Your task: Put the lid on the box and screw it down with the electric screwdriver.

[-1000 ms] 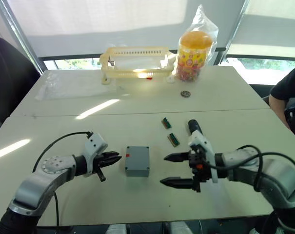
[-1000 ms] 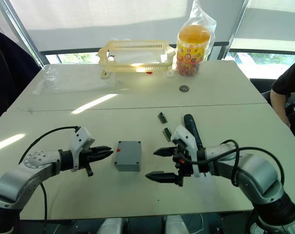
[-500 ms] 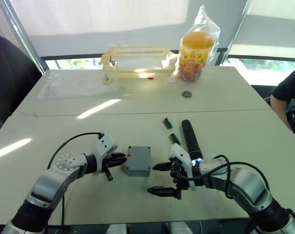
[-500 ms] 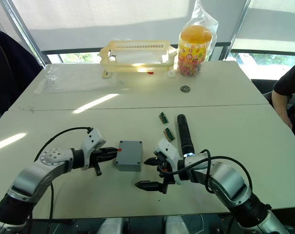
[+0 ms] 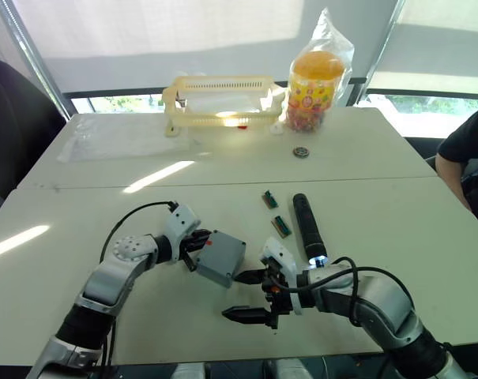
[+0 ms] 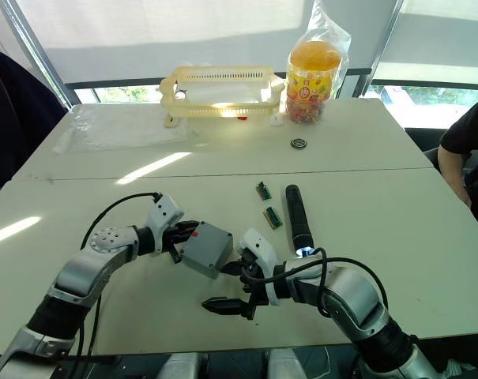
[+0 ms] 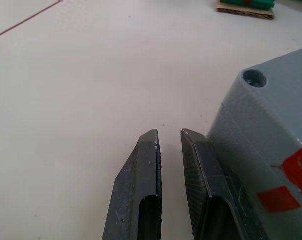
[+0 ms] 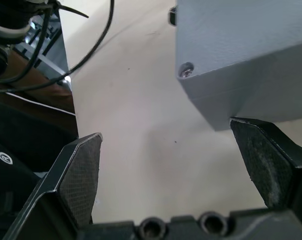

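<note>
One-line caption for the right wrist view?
Open right gripper with one fingertip at the turned grey box's near corner.

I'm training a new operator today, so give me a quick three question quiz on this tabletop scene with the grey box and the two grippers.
1. True or false: the box lies flat on the table.
2. Which gripper is open: A) left gripper B) right gripper?
3. Fill in: the electric screwdriver lies beside two small green ____.

Key:
1. True; it is only turned, one edge beside the left gripper.
2. B; its fingers stand wide apart, one tip at the box's corner.
3. Circuit boards.
</note>
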{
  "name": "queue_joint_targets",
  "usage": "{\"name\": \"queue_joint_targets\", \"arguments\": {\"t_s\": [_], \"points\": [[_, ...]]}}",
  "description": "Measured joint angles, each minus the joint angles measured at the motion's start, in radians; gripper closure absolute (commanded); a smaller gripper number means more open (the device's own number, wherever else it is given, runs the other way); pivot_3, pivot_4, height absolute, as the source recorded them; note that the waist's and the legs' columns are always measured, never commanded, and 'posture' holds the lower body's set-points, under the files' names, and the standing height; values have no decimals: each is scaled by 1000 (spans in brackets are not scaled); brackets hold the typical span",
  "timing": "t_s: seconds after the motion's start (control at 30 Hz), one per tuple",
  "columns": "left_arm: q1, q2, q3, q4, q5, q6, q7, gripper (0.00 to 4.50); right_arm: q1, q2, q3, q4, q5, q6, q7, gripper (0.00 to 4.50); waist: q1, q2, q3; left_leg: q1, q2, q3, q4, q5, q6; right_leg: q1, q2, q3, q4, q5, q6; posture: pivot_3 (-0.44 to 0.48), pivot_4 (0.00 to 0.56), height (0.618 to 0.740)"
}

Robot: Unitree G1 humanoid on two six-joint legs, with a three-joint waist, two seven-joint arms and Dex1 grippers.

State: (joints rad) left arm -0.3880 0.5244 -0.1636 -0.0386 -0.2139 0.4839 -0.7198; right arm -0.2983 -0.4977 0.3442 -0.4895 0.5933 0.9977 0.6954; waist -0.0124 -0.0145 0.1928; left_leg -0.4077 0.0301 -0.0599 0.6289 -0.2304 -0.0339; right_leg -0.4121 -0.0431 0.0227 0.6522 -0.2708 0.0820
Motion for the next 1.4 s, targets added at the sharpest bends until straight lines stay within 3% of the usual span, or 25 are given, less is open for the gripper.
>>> {"name": "queue_joint_targets", "arguments": {"t_s": [0.13, 0.3, 0.57, 0.9, 1.23, 1.4], "points": [[12, 23, 24, 9, 21, -10, 16, 3833, 12, -39, -54, -35, 6, -7, 0, 57, 0, 0, 0, 0, 0, 0, 0, 0, 0, 0, 0, 0, 0, 0, 0, 0, 150, 740], [184, 161, 132, -179, -48, 82, -46, 3833, 7, -158, -179, -31, -24, -108, 51, 57, -5, 0, 0, 1, 1, 0, -1, 0, 0, 0, 1, 0, 0, 0, 0, 0, 150, 740], [402, 276, 235, -471, -224, 257, -126, 3833, -86, -155, -84, 173, -166, -330, 179, 57, -2, 0, 0, 1, 1, 1, 0, 0, 0, 0, -1, 1, 0, -2, -3, 0, 150, 740], [381, 221, 138, -479, -212, 272, -66, 3833, -175, -93, 21, 417, -322, -554, 303, 57, 0, 0, 0, 1, 0, 1, 1, 0, 0, 1, -1, 0, 1, 0, 0, 0, 150, 740], [335, 204, 127, -428, -199, 258, -46, 3833, -176, -108, -69, 327, -310, -477, 293, 57, -1, 0, 0, 1, 0, 1, 0, 0, 0, 1, 0, 0, 1, 0, 0, 0, 150, 740], [320, 187, 120, -426, -203, 262, -36, 3833, -175, -57, -41, 351, -319, -482, 286, 57, -2, 0, 0, 1, 0, 1, 0, 0, 0, 1, 0, 0, 1, 0, 0, 0, 150, 740]]}}
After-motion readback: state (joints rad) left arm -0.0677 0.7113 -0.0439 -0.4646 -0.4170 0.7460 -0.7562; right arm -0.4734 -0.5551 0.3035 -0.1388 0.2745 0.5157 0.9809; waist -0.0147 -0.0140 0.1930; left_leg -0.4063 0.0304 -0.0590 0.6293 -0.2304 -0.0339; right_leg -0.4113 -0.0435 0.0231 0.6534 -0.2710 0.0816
